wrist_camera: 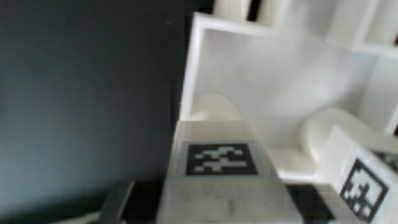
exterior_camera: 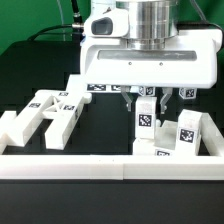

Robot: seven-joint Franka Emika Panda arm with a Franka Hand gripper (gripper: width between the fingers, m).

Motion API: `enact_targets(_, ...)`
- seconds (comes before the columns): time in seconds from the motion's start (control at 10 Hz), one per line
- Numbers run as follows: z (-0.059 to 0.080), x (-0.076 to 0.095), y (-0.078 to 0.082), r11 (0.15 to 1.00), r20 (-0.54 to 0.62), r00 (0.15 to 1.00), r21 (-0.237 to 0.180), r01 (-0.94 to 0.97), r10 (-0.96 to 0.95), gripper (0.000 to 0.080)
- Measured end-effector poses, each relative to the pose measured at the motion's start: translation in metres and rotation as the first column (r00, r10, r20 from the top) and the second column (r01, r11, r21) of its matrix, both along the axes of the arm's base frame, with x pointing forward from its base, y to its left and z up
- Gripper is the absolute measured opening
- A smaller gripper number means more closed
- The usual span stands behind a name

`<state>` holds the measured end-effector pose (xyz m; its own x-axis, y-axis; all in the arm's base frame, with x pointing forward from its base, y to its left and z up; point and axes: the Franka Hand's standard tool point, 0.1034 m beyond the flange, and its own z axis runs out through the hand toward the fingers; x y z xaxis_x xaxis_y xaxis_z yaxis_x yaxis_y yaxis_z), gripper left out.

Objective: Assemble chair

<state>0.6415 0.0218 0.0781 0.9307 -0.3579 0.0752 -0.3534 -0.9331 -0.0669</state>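
Observation:
The chair is partly assembled from white tagged pieces. In the exterior view, my gripper (exterior_camera: 143, 100) hangs over the right group of parts, its fingers down on either side of an upright tagged leg piece (exterior_camera: 146, 124). The wrist view shows that leg piece (wrist_camera: 222, 160) filling the space between my gripper's (wrist_camera: 228, 206) dark fingers, which press on its two sides. A wide slab (wrist_camera: 267, 65) stands just beyond it. Another tagged piece (exterior_camera: 188, 132) stands beside it on the exterior view's right, and it also shows in the wrist view as a tagged piece (wrist_camera: 365, 182).
A tagged frame of two joined bars lies on the exterior view's left. A long white border rail (exterior_camera: 110, 166) runs along the front. The broad tagged slab (exterior_camera: 105, 78) sits behind the gripper, under the arm's white wrist housing (exterior_camera: 150, 50).

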Motion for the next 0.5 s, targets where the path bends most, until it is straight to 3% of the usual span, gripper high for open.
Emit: enact_targets(0.5, -0.0007, 0.0001, 0.0109, 0.914, -0.020, 0.915, 0.044, 0.404, -0.403, 0.0290)
